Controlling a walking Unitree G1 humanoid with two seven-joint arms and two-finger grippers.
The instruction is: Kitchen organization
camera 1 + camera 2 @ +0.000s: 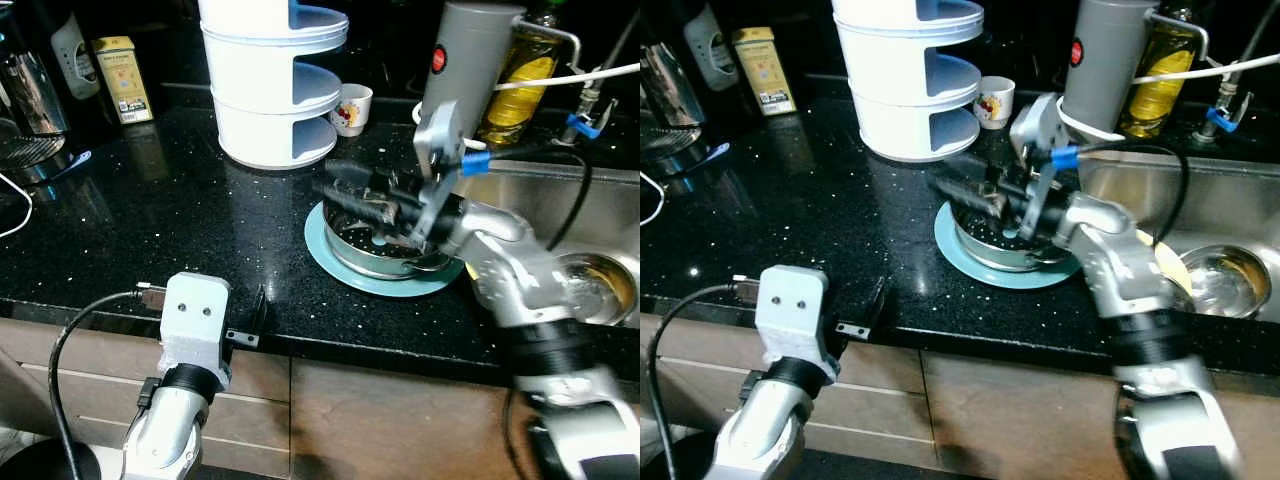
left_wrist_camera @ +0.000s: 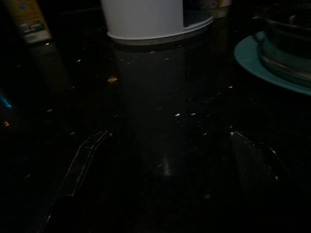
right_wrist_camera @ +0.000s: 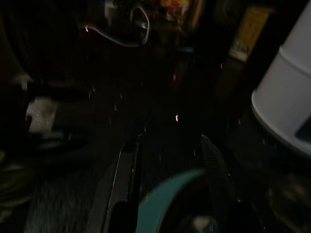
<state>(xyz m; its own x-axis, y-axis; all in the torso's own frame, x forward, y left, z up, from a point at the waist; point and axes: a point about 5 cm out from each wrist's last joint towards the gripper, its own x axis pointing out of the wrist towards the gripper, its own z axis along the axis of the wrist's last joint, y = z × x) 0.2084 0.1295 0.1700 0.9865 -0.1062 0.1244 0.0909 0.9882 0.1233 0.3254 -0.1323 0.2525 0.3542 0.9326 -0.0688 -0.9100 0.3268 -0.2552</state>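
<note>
No writing can be read on the yellow box (image 1: pixel 122 78); its label is too small. The right gripper (image 1: pixel 345 192) is held over the metal bowl (image 1: pixel 375 247) on the blue plate (image 1: pixel 330 257), fingers spread. The left gripper (image 2: pixel 165 165), also spread, is seen dimly at the near counter (image 1: pixel 150 220) edge.

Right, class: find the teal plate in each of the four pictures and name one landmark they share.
Left eye view: teal plate lies on the counter just right of centre, under a metal bowl.
Right eye view: the plate lies at centre, in front of the tiered stand.
Left wrist view: the plate at the right edge.
Right wrist view: a teal arc low in the picture.
Shared landmark: the white tiered stand.
</note>
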